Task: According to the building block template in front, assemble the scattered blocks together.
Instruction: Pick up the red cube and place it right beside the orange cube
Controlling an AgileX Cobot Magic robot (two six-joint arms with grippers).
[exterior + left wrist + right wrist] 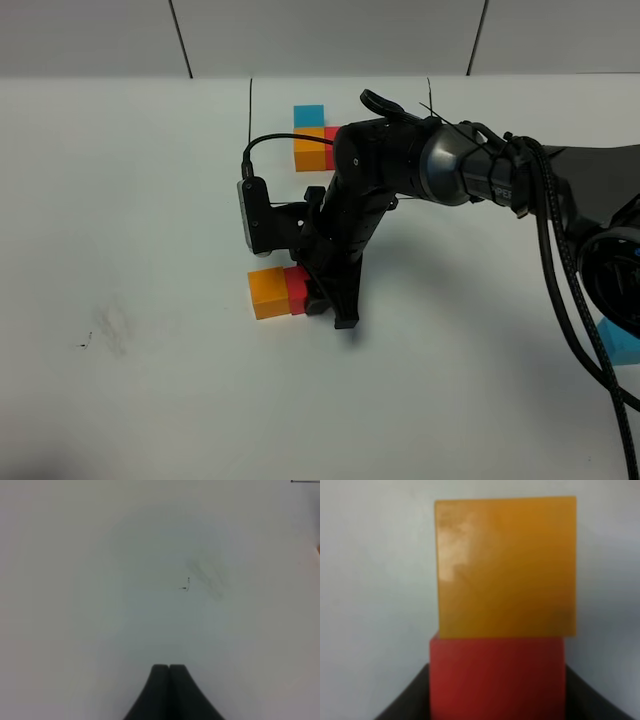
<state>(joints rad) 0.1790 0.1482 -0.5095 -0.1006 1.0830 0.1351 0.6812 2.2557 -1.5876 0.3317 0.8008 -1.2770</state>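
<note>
My right gripper (322, 298) reaches across the middle of the table and is shut on the red cube (297, 288). The orange cube (268, 293) sits flush against the red one on its left. In the right wrist view the red cube (497, 677) sits between the dark fingers, with the orange cube (505, 567) touching it beyond. A light blue cube (618, 343) lies far right, partly behind the arm's cables. The template (309, 140) lies at the back, its red cube partly hidden by the arm. My left gripper (169, 669) is shut and empty over bare table.
Thin black lines (250, 110) frame the template area at the back. A faint smudge (110, 330) marks the white table at the left, and the smudge (207, 577) also shows in the left wrist view. The right arm's body and cables (570, 260) fill the right side.
</note>
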